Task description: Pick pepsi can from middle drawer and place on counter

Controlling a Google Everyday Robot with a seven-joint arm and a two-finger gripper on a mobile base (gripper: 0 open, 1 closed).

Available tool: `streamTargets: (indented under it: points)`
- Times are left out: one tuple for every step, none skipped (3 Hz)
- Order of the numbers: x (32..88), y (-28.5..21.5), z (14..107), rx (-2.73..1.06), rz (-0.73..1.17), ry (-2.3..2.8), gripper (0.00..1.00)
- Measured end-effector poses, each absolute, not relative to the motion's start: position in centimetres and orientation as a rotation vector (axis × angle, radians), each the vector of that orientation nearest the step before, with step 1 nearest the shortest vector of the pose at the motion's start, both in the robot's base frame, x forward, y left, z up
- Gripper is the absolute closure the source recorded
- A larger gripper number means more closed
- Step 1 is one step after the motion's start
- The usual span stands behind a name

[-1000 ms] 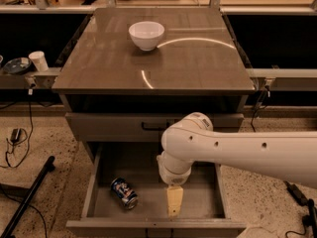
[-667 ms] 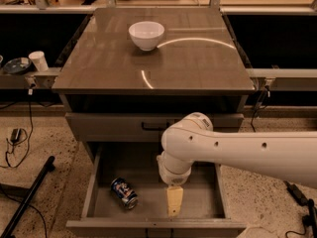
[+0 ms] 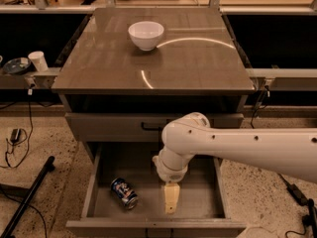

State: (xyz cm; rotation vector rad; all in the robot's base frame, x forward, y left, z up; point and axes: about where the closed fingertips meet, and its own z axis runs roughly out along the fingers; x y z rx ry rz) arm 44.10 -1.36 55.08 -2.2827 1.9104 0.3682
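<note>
Pepsi can (image 3: 125,193) lies on its side on the floor of the drawer (image 3: 198,205), in the left front part, apart from the walls, with one silver end turned toward the front.

Just right of it, near but not touching, the gripper (image 3: 170,208) hangs point-down low over the drawer floor, under the white wrist (image 3: 171,165). Whether it is wide or narrow I cannot tell from this angle. The can is plainly not in it. The arm (image 3: 257,145) runs off to the right, above the drawer's right half.

The step in hand looks like the reach for the can. To do it well, the gripper should shift left until it is centred over the can's body. It should turn to close across the round side rather than end to end, then drop low enough to take the middle. A lying can is likely to roll if nudged from one side, so contact should come evenly. The lift should go straight up, clear of the panel (image 3: 114,125) above, before heading for the counter (image 3: 198,58), away from the bowl (image 3: 146,34).

The can shows blue with white and red patches. No lettering can be read.
</note>
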Motion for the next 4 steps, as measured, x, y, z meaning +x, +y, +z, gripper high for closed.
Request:
streamTargets:
  points:
    - [45.1,-1.1,54.4,-2.289,0.362,1.910,0.00]
    - [47.1,-0.8,53.3,-2.291,0.338,1.918,0.00]
    - [47.1,-0.8,53.3,-2.292,0.338,1.917,0.00]
    - [47.9,-0.2,52.7,-2.300,0.383,1.897,0.00]
